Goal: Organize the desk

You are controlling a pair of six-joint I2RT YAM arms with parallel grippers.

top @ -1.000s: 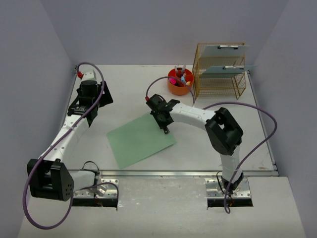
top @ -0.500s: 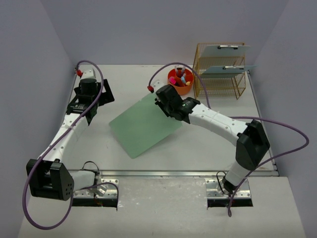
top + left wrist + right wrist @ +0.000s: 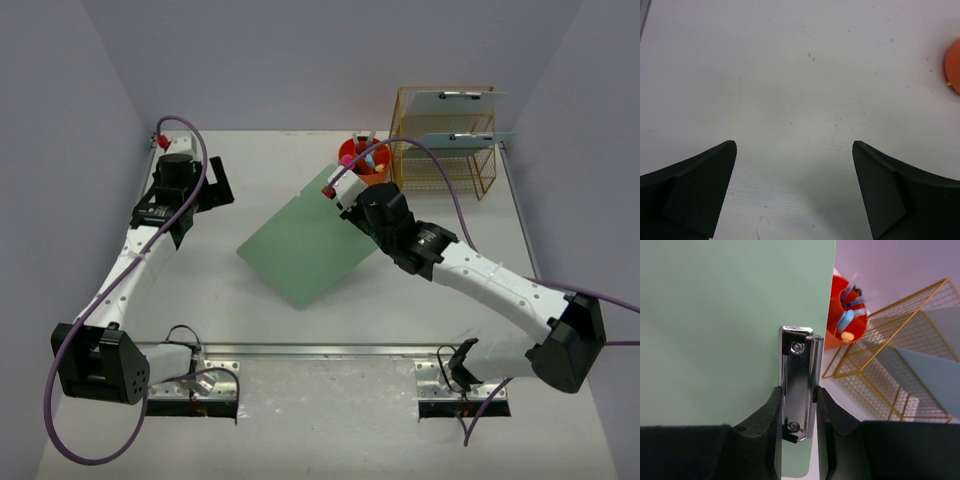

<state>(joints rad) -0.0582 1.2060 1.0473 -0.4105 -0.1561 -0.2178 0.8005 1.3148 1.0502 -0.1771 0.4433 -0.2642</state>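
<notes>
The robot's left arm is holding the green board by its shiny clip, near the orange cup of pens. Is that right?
Not quite. The right gripper is holding the green board by its shiny clip, near the orange cup of pens. The right wrist view shows it shut on the clip; the left gripper is open over the bare desk.

The clipboard (image 3: 300,250) sits slantwise over the middle of the desk (image 3: 270,160), its clip (image 3: 797,352) between the fingers of my right gripper (image 3: 798,395) at its far right edge. Behind it stands the pen cup (image 3: 362,168), with the wire rack (image 3: 445,165) just to the right. My left gripper (image 3: 794,147) hangs over the desk's far left.
</notes>
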